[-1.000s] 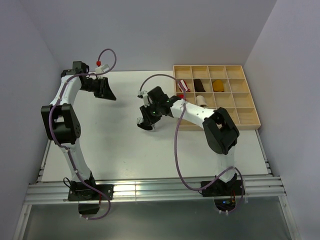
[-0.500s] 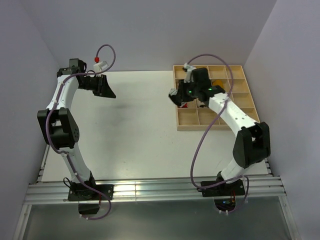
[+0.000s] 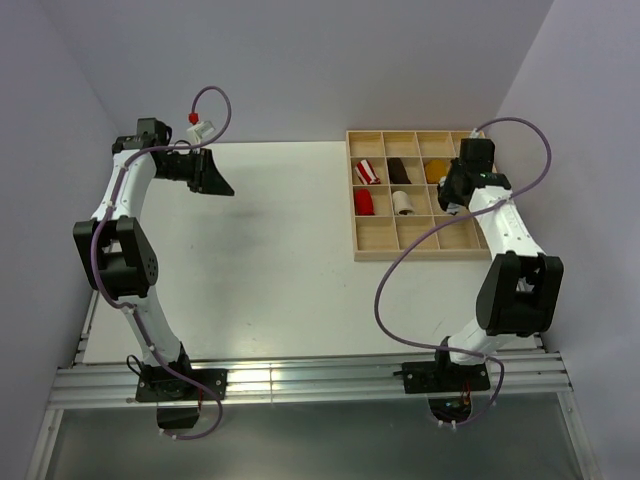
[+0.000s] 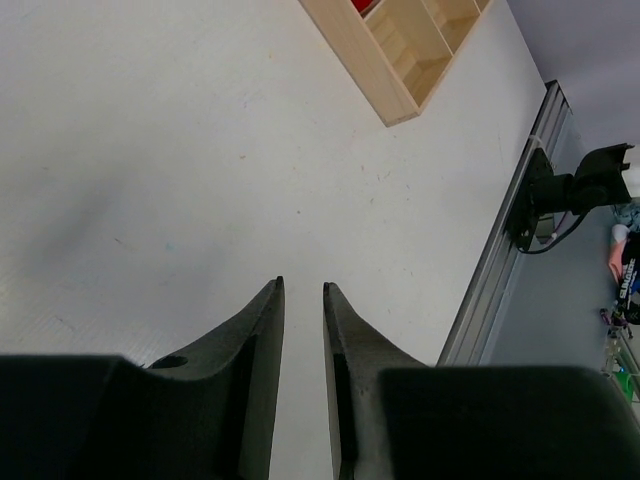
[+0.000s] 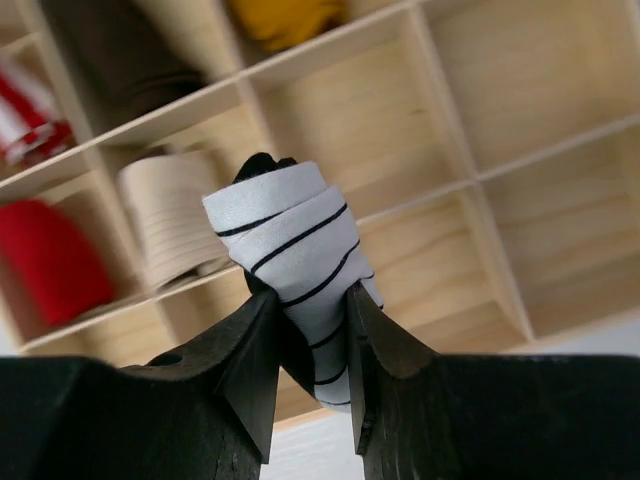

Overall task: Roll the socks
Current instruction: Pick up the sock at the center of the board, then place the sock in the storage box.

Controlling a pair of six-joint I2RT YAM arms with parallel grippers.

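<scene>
Socks first: the striped sock (image 5: 290, 235), white with thin black lines and wound into a tight roll, fills the centre of the right wrist view. The right gripper (image 5: 305, 295) is clamped on its lower half with 2 fingers. It hangs above the wooden tray (image 5: 520, 70), seemingly over the open cells just right of the cream sock (image 5: 170, 215), which lies rolled in its own cell at centre left. A red bundle (image 5: 45, 260) sits at lower left, with a red-and-white bundle (image 5: 20, 110), a dark brown bundle (image 5: 110, 50) and a mustard bundle (image 5: 285, 15) along the upper edge. The step in hand looks like stowing this roll. To do it well, the gripper should centre over 1 free cell, clear of the dividers, then sink until the roll is within the walls before letting go. A high release could let the roll spring loose or catch on a wall. At the upper left of the top view the left gripper (image 3: 215, 183) hovers over the white table (image 3: 280, 250), fingers slightly parted, grasping nothing.
</scene>
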